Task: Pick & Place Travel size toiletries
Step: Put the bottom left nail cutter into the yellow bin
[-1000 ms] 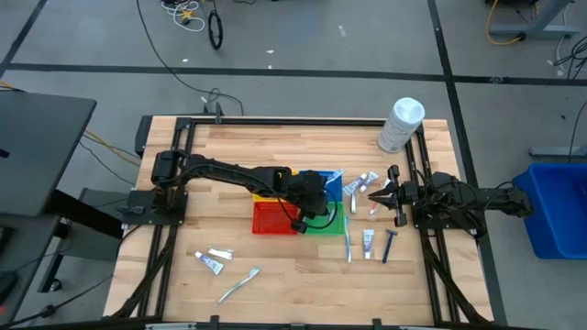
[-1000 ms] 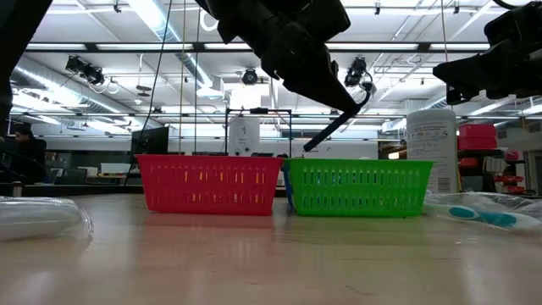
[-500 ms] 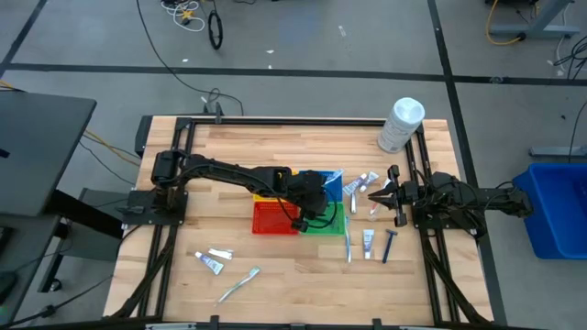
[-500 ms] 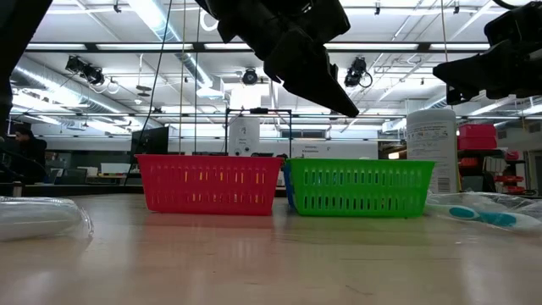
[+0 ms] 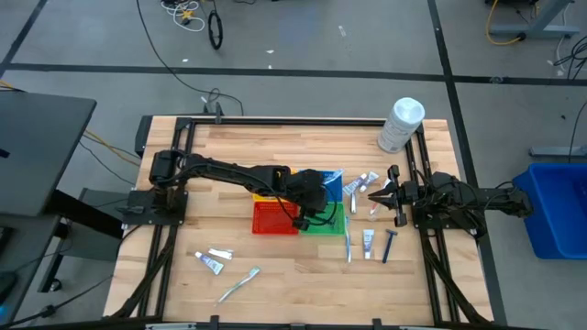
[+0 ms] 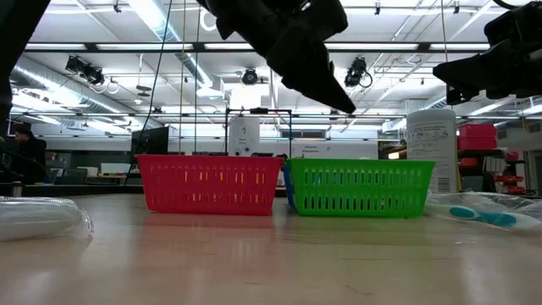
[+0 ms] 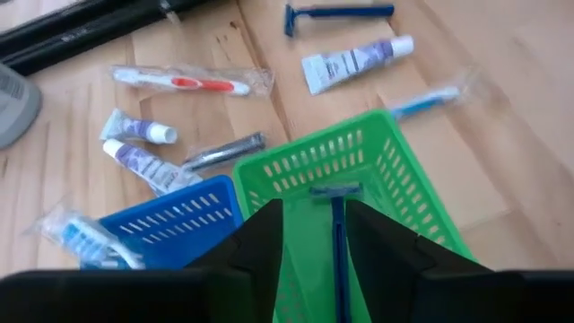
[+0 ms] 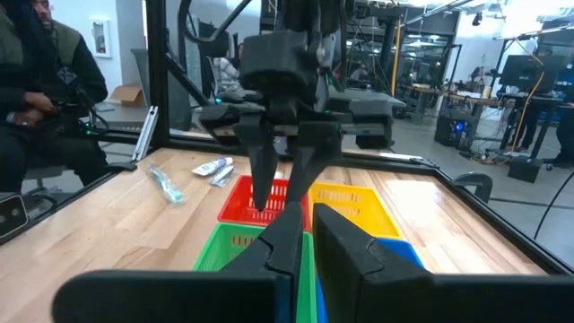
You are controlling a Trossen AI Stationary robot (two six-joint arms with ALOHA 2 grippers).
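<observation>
Your left gripper (image 7: 312,235) hangs over the slotted green plastic basket (image 7: 401,179), fingers parted and empty; the slim blue razor (image 7: 337,233) lies inside it. Your right gripper (image 8: 305,235) waits with fingers closed, empty.

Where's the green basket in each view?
High view: green basket at table centre, partly under the left claw, right of the red basket.
Low view: centre-right, beside the red basket.
Left wrist view: bottom centre, a blue razor lying inside.
Right wrist view: bottom edge, mostly hidden.
Shared landmark: the red basket; not in the left wrist view.
</observation>
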